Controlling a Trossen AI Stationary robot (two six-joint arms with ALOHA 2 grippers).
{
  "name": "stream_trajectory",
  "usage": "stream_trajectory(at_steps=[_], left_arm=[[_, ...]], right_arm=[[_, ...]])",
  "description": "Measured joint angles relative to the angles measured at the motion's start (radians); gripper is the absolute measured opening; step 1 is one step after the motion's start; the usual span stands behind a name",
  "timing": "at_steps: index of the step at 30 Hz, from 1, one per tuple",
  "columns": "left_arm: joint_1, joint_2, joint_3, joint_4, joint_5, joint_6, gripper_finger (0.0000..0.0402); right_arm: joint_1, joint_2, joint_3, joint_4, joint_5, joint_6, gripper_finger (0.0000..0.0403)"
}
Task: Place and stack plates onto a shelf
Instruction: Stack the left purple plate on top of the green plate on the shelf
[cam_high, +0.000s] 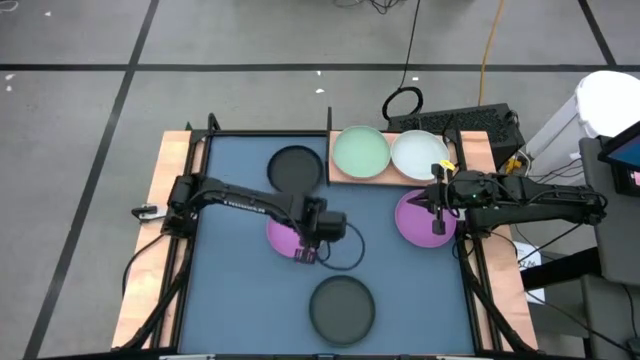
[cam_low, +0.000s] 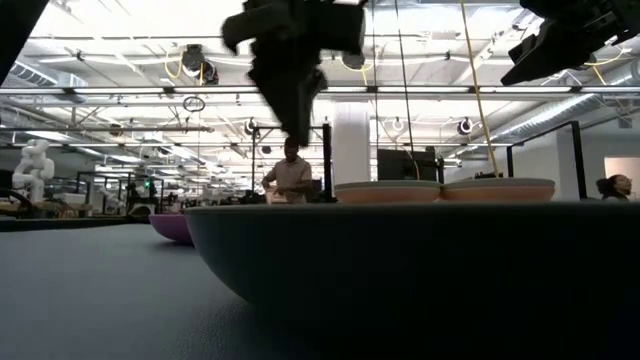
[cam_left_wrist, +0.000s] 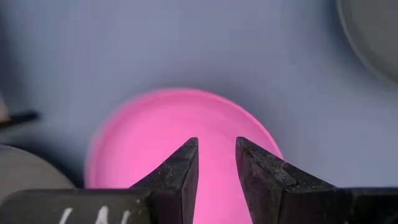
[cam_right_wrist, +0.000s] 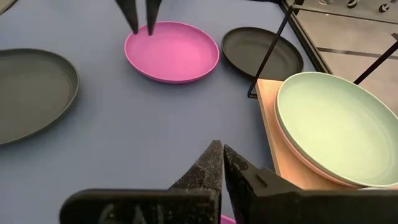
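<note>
A purple plate (cam_high: 283, 233) (cam_left_wrist: 155, 130) lies flat on the blue mat near its middle. My left gripper (cam_left_wrist: 216, 155) (cam_high: 305, 250) hangs open above that plate's right part, fingers pointing down, well clear of it in the low view (cam_low: 295, 130). My right gripper (cam_right_wrist: 217, 152) (cam_high: 438, 222) is shut and waits above a second purple plate (cam_high: 415, 222) at the mat's right. The shelf (cam_right_wrist: 273, 143) at the far edge carries a pale green plate (cam_high: 360, 152) on a pink one (cam_right_wrist: 323, 177), and beside it a paler plate (cam_high: 420, 155).
Two black plates lie on the mat, one at the far side (cam_high: 296, 168) and one at the near edge (cam_high: 342, 308), which fills the low view's foreground (cam_low: 400, 270). A black frame (cam_high: 200, 150) borders the mat. A person (cam_low: 290, 175) stands in the room behind.
</note>
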Motion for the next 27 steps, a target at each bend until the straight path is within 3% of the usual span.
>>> stream_trajectory(at_steps=[14, 27], left_arm=[[-0.114, 0.002, -0.207, 0.13, -0.003, -0.144, 0.0113], [-0.177, -0.005, -0.236, 0.135, -0.032, -0.293, 0.0113]], right_arm=[[0.0, 0.0, 0.0, 0.0, 0.0, 0.007, 0.0], [0.0, 0.0, 0.0, -0.001, 0.0, 0.009, 0.0]])
